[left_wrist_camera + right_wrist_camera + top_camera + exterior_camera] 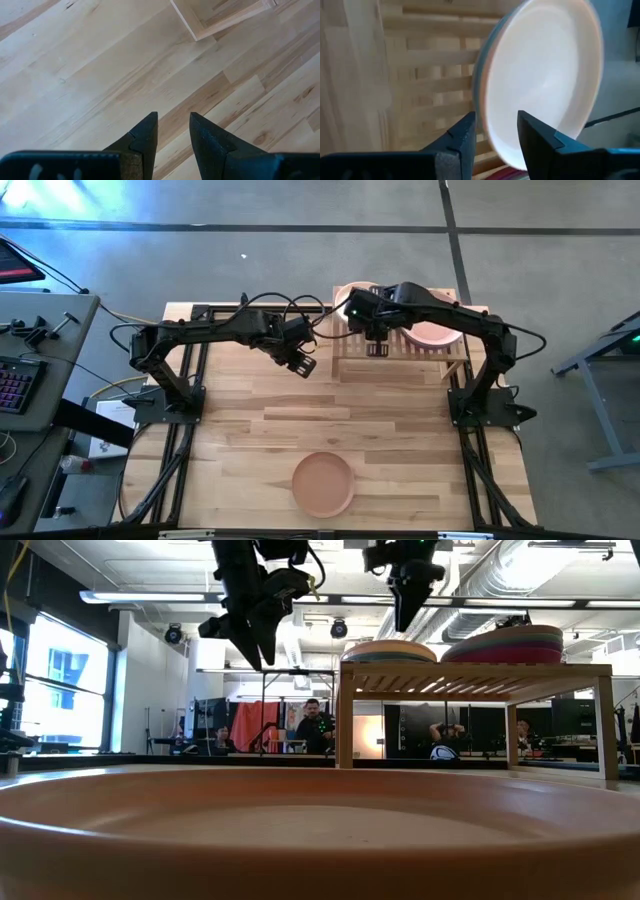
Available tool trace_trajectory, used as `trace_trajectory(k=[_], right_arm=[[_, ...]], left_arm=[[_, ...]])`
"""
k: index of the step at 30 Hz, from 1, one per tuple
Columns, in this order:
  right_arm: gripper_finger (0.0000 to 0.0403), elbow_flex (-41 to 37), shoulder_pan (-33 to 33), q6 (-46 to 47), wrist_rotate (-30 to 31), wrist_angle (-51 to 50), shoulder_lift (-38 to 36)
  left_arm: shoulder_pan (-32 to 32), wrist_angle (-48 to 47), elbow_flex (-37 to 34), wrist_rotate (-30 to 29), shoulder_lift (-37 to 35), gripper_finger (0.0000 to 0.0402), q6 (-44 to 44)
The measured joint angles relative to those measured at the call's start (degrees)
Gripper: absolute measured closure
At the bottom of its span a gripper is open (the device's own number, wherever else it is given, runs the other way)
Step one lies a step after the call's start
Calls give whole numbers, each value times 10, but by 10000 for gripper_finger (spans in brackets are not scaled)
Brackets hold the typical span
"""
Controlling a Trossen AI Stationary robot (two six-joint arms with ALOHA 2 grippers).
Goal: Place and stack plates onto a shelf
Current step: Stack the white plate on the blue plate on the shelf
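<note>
Plates sit in two stacks on the shelf (400,352) at twelve o'clock on the tabletop (400,430): a cream plate (545,75) tops the left stack, a pink-topped stack (437,334) stands beside it at three o'clock. The low view shows that stack's coloured edges. A terracotta plate (322,483) lies alone at six o'clock, filling the low view's foreground. The right end effector (378,345) hangs over the shelf just beside the cream plate, fingers apart, gripping nothing. The left end effector (303,365) hovers at nine o'clock of the shelf above bare wood, fingers apart and empty. People show beyond the shelf only in the low view.
</note>
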Motion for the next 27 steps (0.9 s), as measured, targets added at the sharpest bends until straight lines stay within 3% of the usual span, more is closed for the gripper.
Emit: trace_trajectory(k=[5,13,27], right_arm=[[284,15,-31,-8,-40,45,-1],[284,13,-107,-2,-167,38,17],[284,13,-134,2,-225,37,21]], left_arm=[[0,0,0,0,0,298,0],[0,0,0,0,0,298,-10],[0,0,0,0,0,298,-13]])
